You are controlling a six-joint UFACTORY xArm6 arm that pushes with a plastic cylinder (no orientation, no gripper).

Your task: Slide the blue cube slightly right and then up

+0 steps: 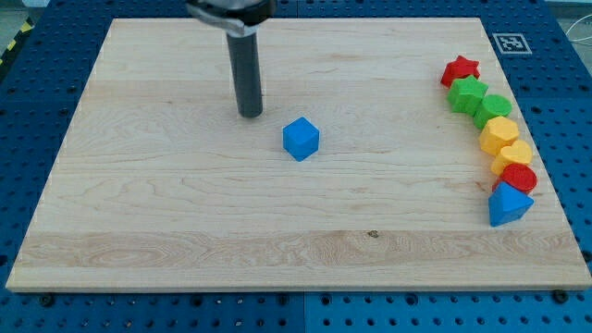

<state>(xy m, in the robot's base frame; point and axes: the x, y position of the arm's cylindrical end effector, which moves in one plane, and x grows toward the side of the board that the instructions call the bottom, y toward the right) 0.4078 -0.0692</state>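
Pale wood, lightly grained and marked by one small dark knot near the view's bottom, made up the board (pixel 185 213), which was laid on a blue perforated table (pixel 37 102). The blue cube (pixel 301 139) was found close to the middle of the board, turned so that a corner faced the view's bottom, its faces smooth and matte. The dark, straight, cylindrical rod (pixel 248 74) was seen coming down from the view's top, and my tip (pixel 251 114) was set on the wood to the upper left of the cube, near it but clearly apart, with nothing touched or held by it. Along the view's right edge a curved row of blocks was arranged, each touching or nearly touching the next: a red star (pixel 460 70), a green star-like block (pixel 467 94), a green rounded block (pixel 493 108), two yellow rounded blocks (pixel 499 133) (pixel 514 154), a red rounded block (pixel 519 178) and a blue wedge-shaped block (pixel 508 204). A black-and-white square marker (pixel 511 43) was fixed just off the board's upper right corner.
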